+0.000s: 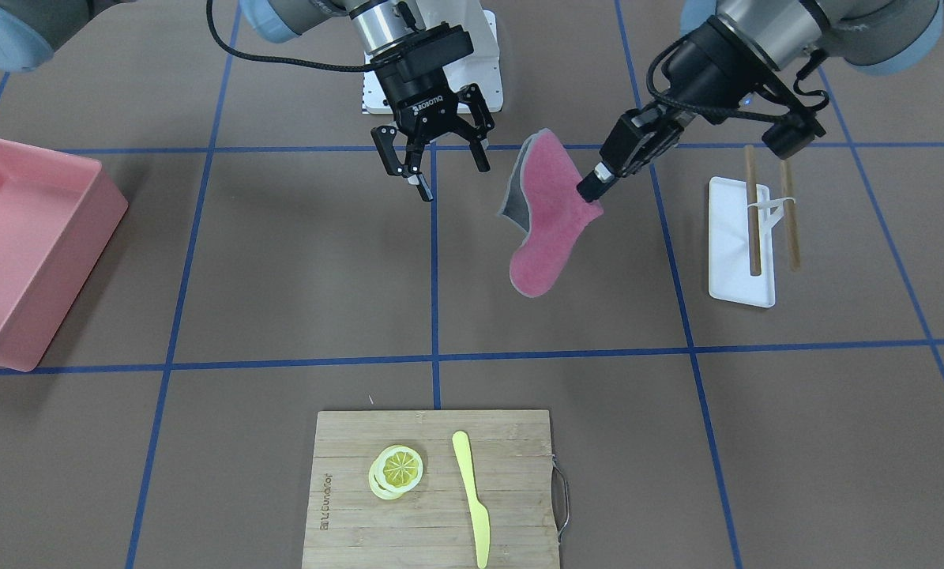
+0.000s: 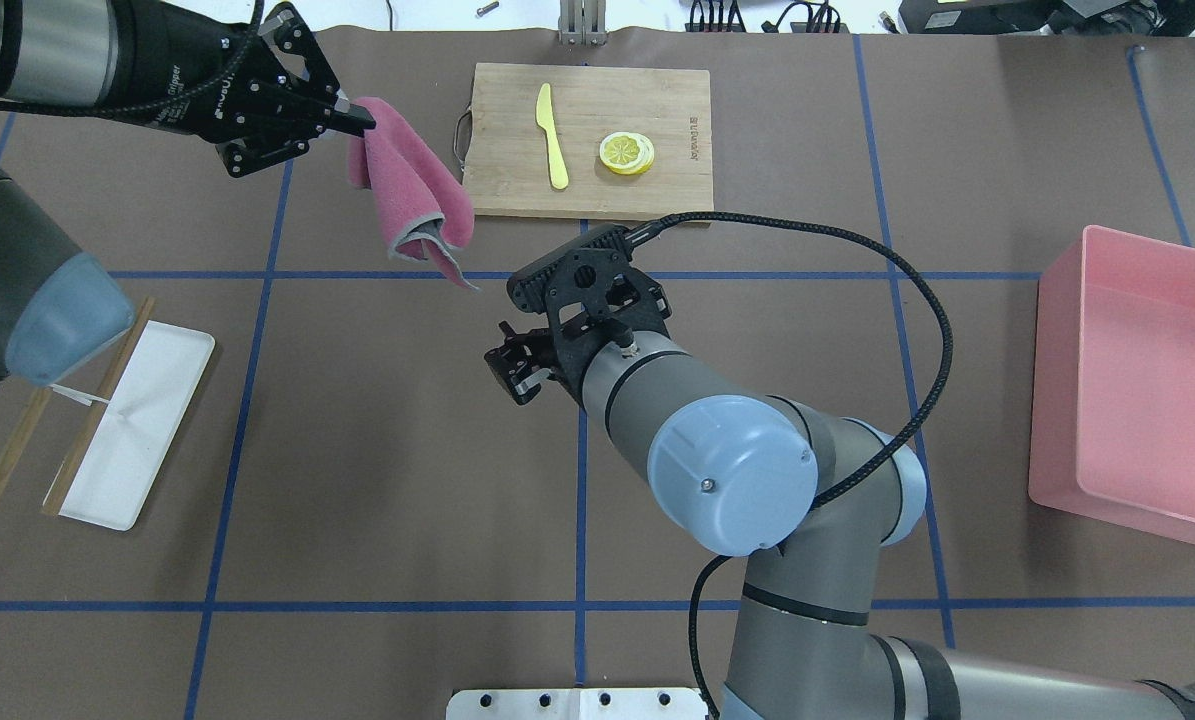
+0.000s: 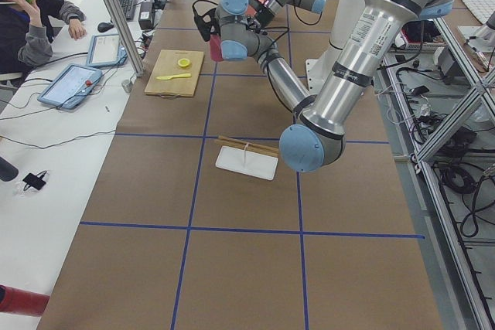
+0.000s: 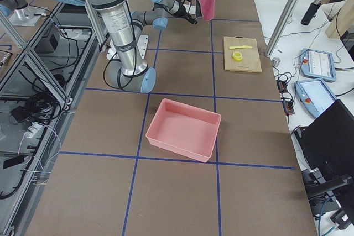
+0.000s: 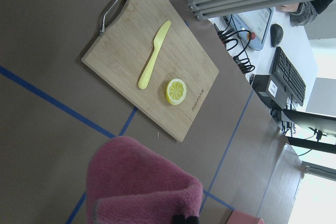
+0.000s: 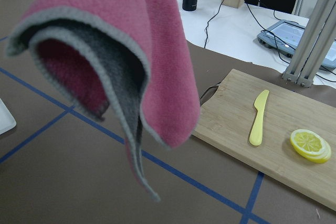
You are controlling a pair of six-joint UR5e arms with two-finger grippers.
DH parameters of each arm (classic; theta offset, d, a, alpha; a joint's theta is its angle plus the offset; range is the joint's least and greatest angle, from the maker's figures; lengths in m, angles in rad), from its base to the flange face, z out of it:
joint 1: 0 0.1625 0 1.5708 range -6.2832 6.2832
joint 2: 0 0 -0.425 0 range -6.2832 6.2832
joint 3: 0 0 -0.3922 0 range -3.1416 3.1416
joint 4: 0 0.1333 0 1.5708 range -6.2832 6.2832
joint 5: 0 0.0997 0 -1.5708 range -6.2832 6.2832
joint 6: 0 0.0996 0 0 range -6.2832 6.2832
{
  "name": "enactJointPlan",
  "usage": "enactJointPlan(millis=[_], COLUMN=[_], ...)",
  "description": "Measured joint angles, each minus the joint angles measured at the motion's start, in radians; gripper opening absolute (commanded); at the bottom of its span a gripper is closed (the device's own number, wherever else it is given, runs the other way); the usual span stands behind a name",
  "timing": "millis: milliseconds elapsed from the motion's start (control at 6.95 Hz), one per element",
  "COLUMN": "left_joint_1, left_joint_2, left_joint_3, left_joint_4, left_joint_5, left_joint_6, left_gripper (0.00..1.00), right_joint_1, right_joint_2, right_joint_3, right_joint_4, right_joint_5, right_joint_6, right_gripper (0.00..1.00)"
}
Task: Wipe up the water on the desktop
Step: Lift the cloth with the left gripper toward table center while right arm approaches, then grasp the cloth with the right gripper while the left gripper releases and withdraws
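Left gripper [image 1: 596, 188] grips one edge of the pink cloth [image 1: 549, 217], which hangs clear above the desktop [image 1: 282, 261]. Right gripper [image 1: 438, 167] hovers alongside, fingers spread, empty. No water is discernible. Judged stage: cloth in hand, wiping contact not yet made.

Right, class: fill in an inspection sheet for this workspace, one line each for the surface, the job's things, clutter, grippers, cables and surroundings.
Surface: desktop, brown with blue tape lines; no water seen.
Job's things: pink cloth with grey backing, hanging clear of the desktop.
Clutter: cutting board with lemon slices and yellow knife; pink bin; white tray and two brown sticks.
Grippers: left gripper shut on the cloth; right gripper open, empty, above the desktop.
Cables: black cable looping from the right wrist.
Surroundings: operator at a side table with tablets.
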Motion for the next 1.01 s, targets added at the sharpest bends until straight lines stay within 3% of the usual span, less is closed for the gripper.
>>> enactJointPlan(millis=[288, 432, 576, 719, 863, 1007], left_joint_1=[0.027, 0.037, 0.045, 0.050, 0.052, 0.053], left_joint_2=[-0.007, -0.007, -0.007, -0.007, -0.007, -0.007], left_joint_3=[-0.028, -0.035, -0.038, -0.040, -0.040, -0.040], left_joint_4=[0.000, 0.000, 0.000, 0.000, 0.000, 0.000], left_joint_5=[-0.008, -0.017, -0.026, -0.030, -0.031, -0.031], left_joint_6=[-0.032, -0.036, -0.040, -0.045, -0.048, -0.049], left_gripper=[0.00, 0.00, 0.00, 0.00, 0.00, 0.00], right_joint_1=[-0.006, -0.007, -0.007, -0.007, -0.007, -0.007], right_joint_2=[0.004, 0.004, 0.005, 0.005, 0.004, 0.003], right_joint_3=[-0.009, -0.009, -0.009, -0.008, -0.005, -0.001], right_joint_4=[0.000, 0.001, 0.001, 0.002, 0.004, 0.006], right_joint_5=[-0.013, -0.015, -0.016, -0.016, -0.015, -0.015], right_joint_6=[-0.001, -0.002, -0.001, 0.001, 0.005, 0.008], right_gripper=[0.79, 0.67, 0.37, 0.14, 0.00, 0.00])
